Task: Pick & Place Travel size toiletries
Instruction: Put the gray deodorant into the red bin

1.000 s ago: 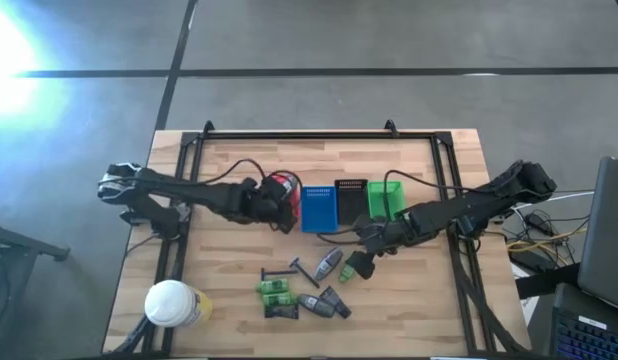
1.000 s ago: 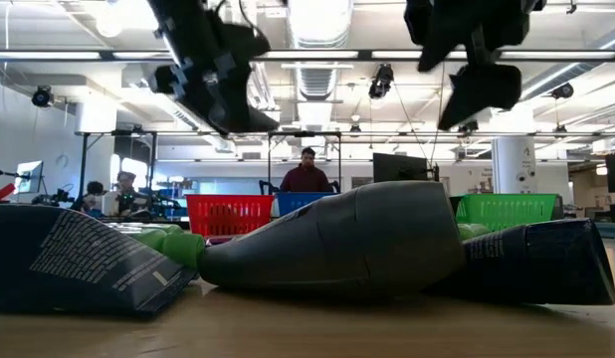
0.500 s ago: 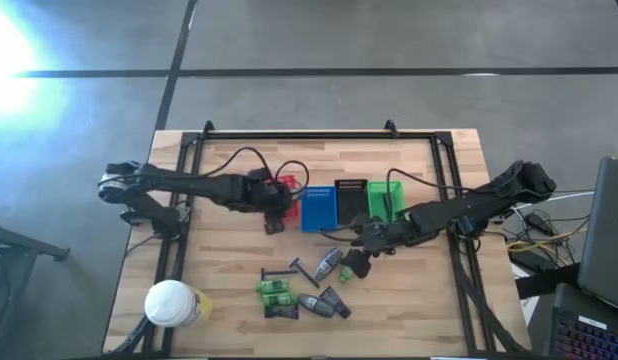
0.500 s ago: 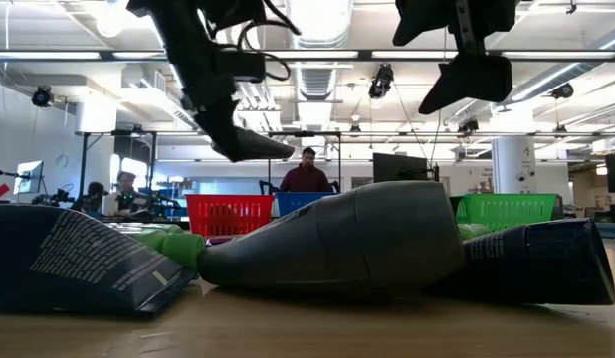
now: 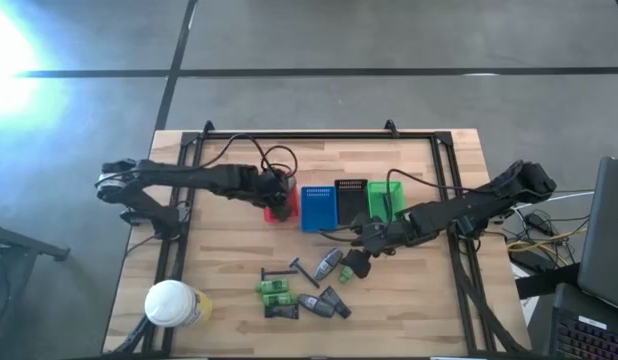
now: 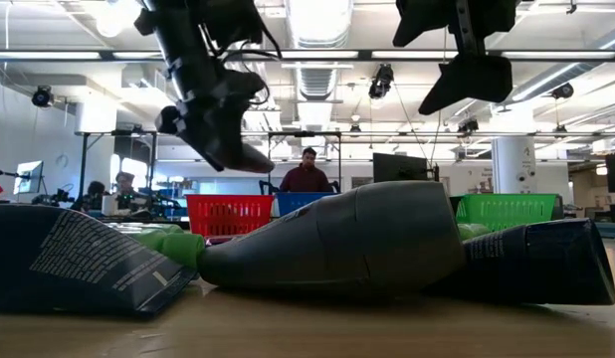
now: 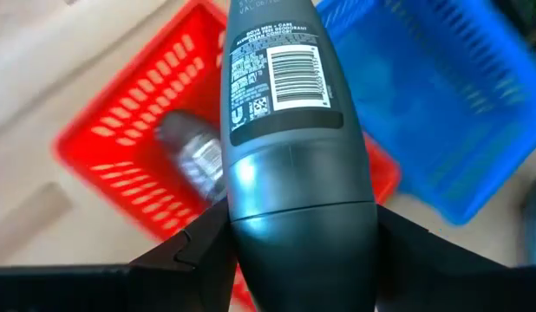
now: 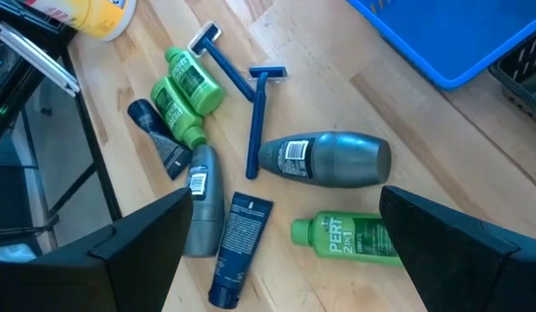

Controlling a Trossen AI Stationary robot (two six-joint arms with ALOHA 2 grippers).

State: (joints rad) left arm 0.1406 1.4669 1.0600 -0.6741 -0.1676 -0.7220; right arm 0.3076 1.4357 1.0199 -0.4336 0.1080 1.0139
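Wood table [image 5: 229, 300], lab room behind. Red basket [image 5: 281, 200], blue basket [image 5: 317, 207] in row mid-table. Left gripper [image 7: 290, 251] over red basket, clamped on grey oval bottle [image 7: 290, 130], long axis pointing away along fingers; 2nd grey bottle [image 7: 192, 154] inside already. Right gripper [image 8: 281, 251] spread wide, empty, above loose pile: grey bottle [image 8: 324, 159], green bottle [image 8: 348, 237], razors [image 8: 255, 113] w/ right arm nearer.

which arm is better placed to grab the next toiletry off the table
Right. Its open, empty pincer hangs over the loose toiletries, close to the grey deodorant. The left pincer is busy: shut on another grey bottle above the red basket.
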